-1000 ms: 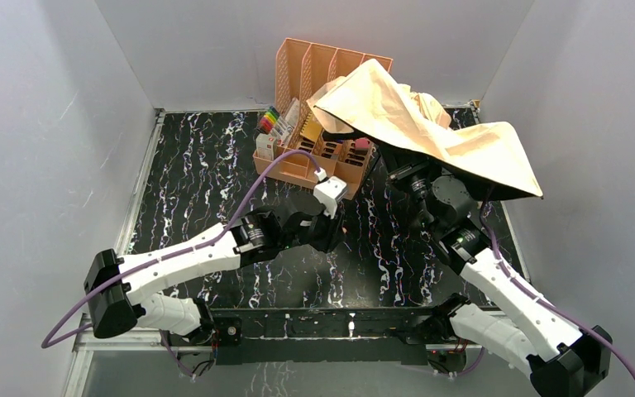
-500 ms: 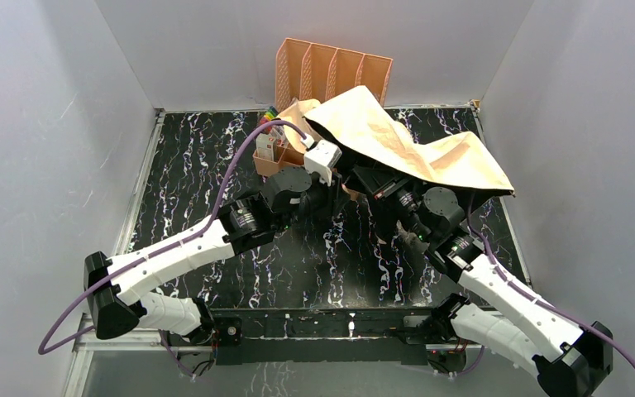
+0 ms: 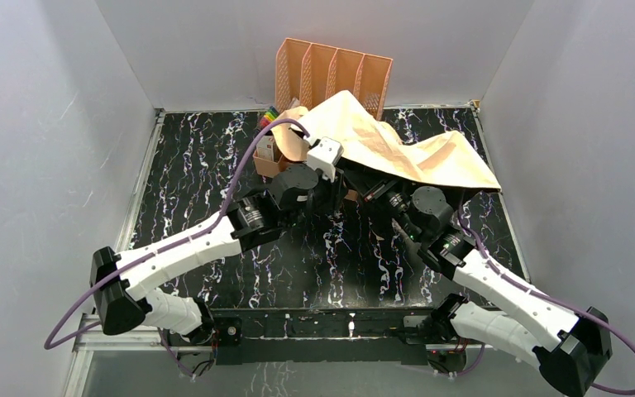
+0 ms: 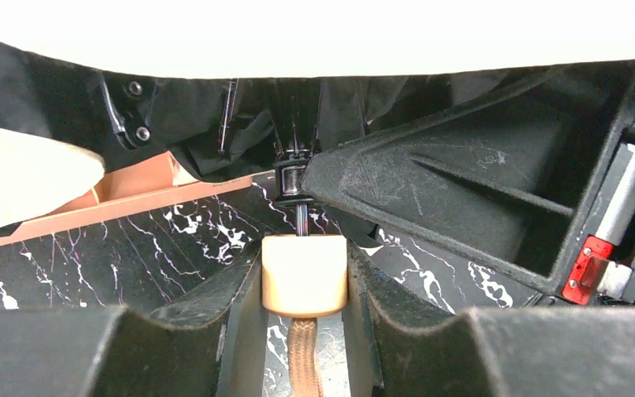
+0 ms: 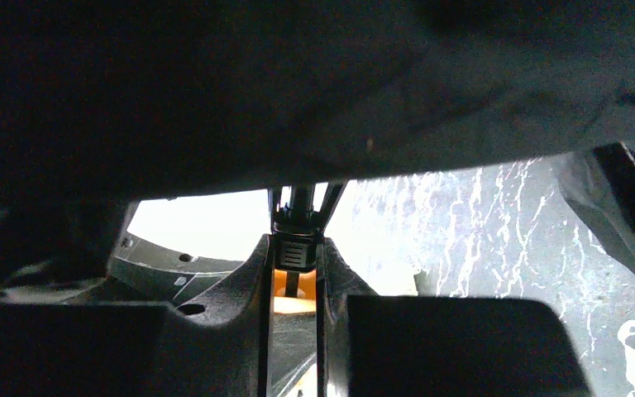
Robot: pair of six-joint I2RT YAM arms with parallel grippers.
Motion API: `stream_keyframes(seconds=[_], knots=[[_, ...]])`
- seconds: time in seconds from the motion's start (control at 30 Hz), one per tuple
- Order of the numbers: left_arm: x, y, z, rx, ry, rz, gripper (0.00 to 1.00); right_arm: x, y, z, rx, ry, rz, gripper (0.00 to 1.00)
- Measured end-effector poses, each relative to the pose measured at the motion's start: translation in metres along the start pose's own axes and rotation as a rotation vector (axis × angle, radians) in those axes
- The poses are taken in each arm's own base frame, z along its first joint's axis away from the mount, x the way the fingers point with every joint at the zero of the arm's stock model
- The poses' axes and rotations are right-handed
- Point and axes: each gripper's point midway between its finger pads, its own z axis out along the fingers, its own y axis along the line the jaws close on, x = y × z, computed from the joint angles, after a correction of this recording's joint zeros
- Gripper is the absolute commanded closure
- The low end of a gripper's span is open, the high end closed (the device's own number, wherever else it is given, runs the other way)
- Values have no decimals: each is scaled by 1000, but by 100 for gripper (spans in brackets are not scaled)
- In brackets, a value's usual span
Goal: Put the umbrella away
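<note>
**Both hands on the slack umbrella**

Nearest us, our left hand (image 4: 304,291) is closed snugly on the short cream handle (image 4: 304,269) of the compact folding umbrella (image 3: 397,153), with a braided tan strap (image 4: 304,364) hanging below it. Just beyond, our right hand (image 5: 295,263) pinches the black shaft fitting (image 5: 296,252) under the canopy (image 3: 438,161). The fabric spreads loosely, tan on top and black beneath, over the far middle of the black, white-veined bench (image 3: 190,174). Its far edge drapes across the front of the peach plastic file organizer (image 3: 331,66).
</note>
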Motion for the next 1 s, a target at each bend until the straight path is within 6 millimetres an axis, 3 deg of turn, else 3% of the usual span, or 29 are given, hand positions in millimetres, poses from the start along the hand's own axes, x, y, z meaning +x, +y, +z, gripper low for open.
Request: stream_keyframes(seconds=[0.2, 0.3, 0.4, 0.53, 0.63, 0.8, 0.9, 1.0], knots=[[-3, -4, 6, 3, 2, 18, 100, -9, -2, -5, 35, -43, -30, 100], [-15, -6, 2, 7, -8, 13, 100, -15, 13, -5, 36, -41, -77, 100], [-50, -10, -13, 5, -39, -6, 100, -27, 50, -2, -10, -41, -125, 100], [-109, -25, -49, 7, -100, -45, 100, -43, 120, -9, -156, -30, -146, 100], [-130, -37, -75, -20, -133, -58, 100, -38, 154, -17, -239, 26, -144, 100], [-121, -45, -116, -120, -112, -71, 100, -7, 174, -34, -302, 183, -119, 100], [-101, -40, -127, -174, -58, -90, 100, 15, 166, -37, -268, 261, -90, 100], [-72, -34, -130, -215, 13, -113, 100, 37, 145, -38, -206, 326, -57, 100]])
